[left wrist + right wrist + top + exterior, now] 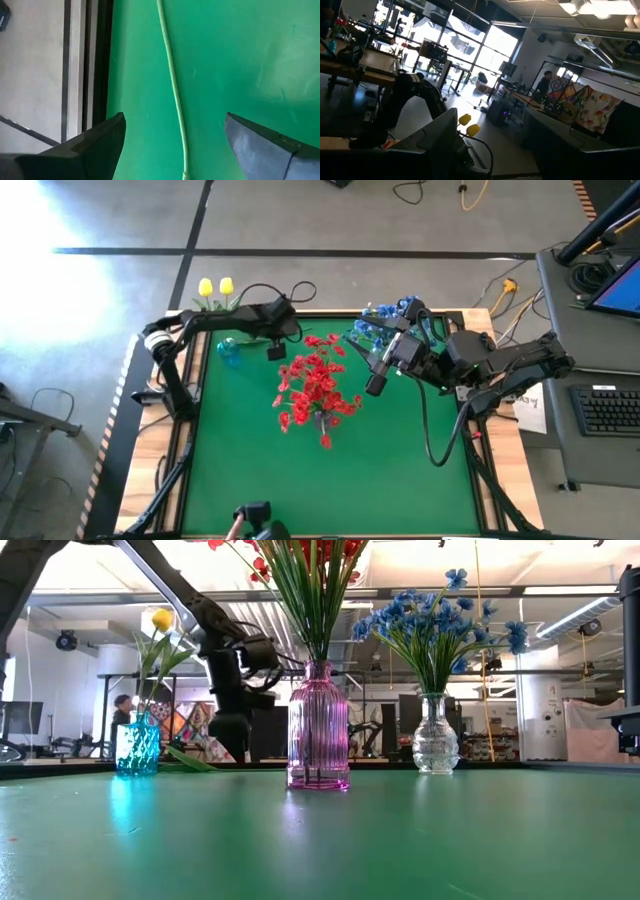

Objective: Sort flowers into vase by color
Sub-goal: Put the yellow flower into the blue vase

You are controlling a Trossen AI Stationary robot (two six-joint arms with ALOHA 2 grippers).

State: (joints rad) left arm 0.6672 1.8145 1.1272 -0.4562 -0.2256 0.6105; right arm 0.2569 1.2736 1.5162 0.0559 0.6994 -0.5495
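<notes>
The red flowers (310, 580) were cut off by the top edge of the low view, blossoms mostly out of frame. In the left wrist view, a thin green stem (172, 85) ran off the top and bottom edges, its bloom unseen. The right gripper's fingers showed clearly in the high view.

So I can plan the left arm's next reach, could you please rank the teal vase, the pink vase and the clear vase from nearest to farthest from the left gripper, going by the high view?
From the left gripper, open above the mat's far side:
1. Teal vase, beside it toward the left edge.
2. Pink vase, mid-table under the red flowers.
3. Clear vase, under the blue flowers, far right corner.
</notes>
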